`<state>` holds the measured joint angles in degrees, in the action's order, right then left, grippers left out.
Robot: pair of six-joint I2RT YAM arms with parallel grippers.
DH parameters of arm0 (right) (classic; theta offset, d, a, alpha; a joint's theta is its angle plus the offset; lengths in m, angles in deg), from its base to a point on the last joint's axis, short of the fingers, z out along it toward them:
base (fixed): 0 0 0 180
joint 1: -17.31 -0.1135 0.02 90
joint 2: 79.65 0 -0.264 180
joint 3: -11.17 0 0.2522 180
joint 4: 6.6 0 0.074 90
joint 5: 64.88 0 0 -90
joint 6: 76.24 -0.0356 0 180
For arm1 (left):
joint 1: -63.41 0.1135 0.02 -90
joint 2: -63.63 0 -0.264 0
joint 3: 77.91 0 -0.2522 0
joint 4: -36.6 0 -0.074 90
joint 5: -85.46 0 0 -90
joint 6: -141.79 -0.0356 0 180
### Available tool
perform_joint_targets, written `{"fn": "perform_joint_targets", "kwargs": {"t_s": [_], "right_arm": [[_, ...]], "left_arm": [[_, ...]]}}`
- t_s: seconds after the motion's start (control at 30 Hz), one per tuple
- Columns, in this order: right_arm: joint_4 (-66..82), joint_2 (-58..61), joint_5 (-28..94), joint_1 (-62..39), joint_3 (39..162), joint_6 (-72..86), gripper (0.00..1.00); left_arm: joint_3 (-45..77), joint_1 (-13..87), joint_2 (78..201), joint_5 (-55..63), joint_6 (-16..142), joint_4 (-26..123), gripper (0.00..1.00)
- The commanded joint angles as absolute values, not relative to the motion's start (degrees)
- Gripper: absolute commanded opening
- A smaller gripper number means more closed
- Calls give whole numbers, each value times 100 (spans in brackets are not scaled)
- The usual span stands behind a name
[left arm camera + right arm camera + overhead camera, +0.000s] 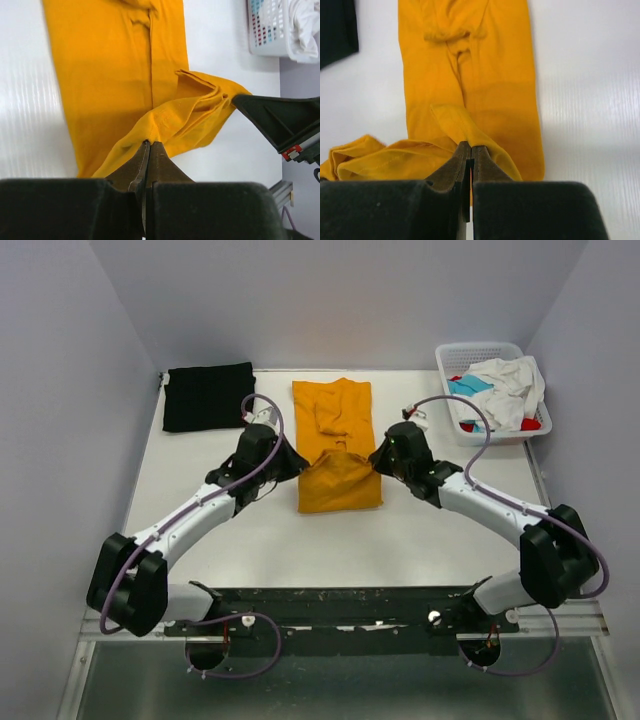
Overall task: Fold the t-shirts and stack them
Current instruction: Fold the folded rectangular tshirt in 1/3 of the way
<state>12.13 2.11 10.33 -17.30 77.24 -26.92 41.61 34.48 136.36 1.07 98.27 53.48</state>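
1. We have the mustard-orange t-shirt (335,420) lying mid-table, its near hem raised.
2. The left gripper (148,145) is clamped on the hem's left corner and the right gripper (470,146) on its right corner.
3. We should carry both corners toward the far end level and in step, so the fold lands square.
4. We should let go only once the hem lies flat.
5. The black t-shirt (208,396), folded at far left, looks like the stacking place.
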Motion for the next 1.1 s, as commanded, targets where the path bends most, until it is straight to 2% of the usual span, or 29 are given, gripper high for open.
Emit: {"fn": "perform_joint_targets", "kwargs": {"t_s": [0.0, 0.73, 0.77, 0.8, 0.83, 0.87, 0.93, 0.97, 1.0, 1.03, 1.07], "right_arm": [[469, 749, 1015, -1443, 8244, -2257, 1], [-352, 3030, 1603, -623, 9479, -1936, 2], [-344, 3116, 1657, -608, 9530, -1956, 7], [-348, 3176, 1702, -579, 9595, -1959, 16], [-335, 3243, 1761, -572, 9650, -1958, 26], [-305, 3293, 1814, -556, 9727, -1949, 38], [-103, 3344, 1886, -535, 9902, -1915, 62], [-5, 3339, 1913, -536, 9988, -1891, 73], [102, 3313, 1958, -533, 10038, -1860, 84], [191, 3273, 2002, -537, 10073, -1872, 99], [267, 3201, 2067, -536, 10065, -1911, 100]], "left_arm": [[3447, 3835, 14281, 309, 9463, 5415, 0], [796, 4560, 17170, 1051, 8832, 6472, 0], [710, 4576, 17265, 1068, 8821, 6549, 4], [615, 4596, 17348, 1064, 8814, 6620, 15], [554, 4615, 17410, 1084, 8801, 6701, 31], [487, 4641, 17458, 1128, 8796, 6758, 40], [370, 4686, 17469, 1272, 8775, 6818, 66], [321, 4688, 17435, 1306, 8766, 6829, 89], [289, 4689, 17385, 1300, 8772, 6857, 98], [285, 4680, 17313, 1358, 8803, 6850, 99], [335, 4675, 17218, 1520, 8830, 6781, 99]]}}
